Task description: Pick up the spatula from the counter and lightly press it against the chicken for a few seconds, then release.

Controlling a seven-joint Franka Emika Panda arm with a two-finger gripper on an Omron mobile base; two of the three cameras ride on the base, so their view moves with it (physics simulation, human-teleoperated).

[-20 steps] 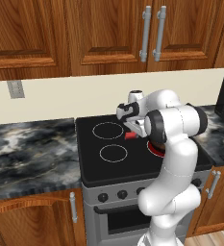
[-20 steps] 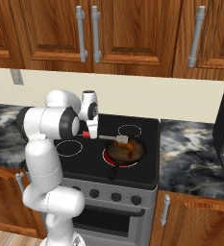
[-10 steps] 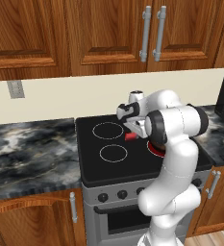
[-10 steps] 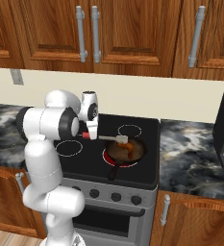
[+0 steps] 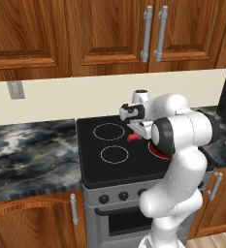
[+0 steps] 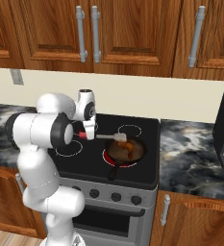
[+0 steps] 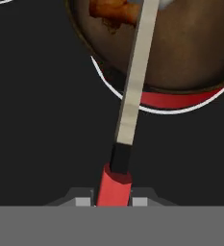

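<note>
We have the tool clamped on the handle of the spatula. If we press hard, the chicken may slip away.

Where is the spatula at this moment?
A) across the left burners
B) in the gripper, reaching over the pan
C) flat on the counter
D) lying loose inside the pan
B: the gripper is shut on the red handle of the spatula, whose blade extends over the pan next to the chicken.
</note>
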